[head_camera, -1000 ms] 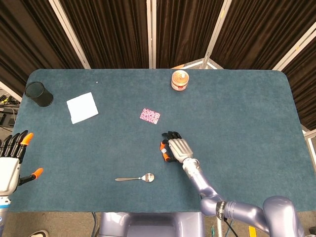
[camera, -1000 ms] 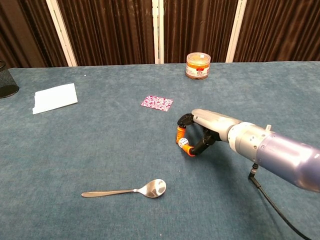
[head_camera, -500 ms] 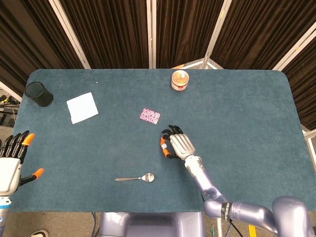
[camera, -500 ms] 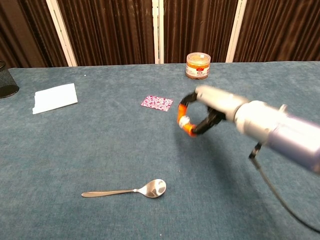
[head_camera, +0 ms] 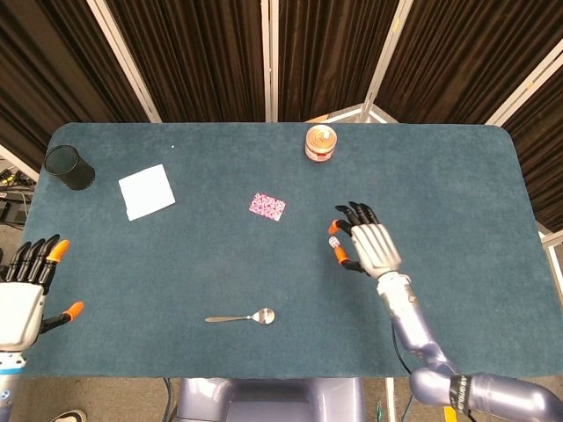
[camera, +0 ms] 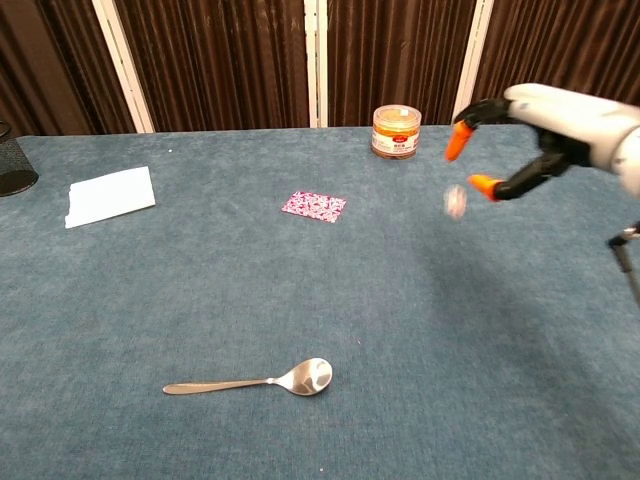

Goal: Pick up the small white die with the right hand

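Teal table (head_camera: 457, 193): jar (head_camera: 321, 143), card (head_camera: 267, 207), spoon (head_camera: 240, 317); right hand (head_camera: 368, 247) fingers apart, die (camera: 455, 201) airborne.

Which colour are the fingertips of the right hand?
Orange, on the right hand; the chest view shows it best.

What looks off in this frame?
The die shows as a blur in mid-air just below and apart from the raised right hand, whose orange-tipped fingers are parted. It looks dropped, not held.
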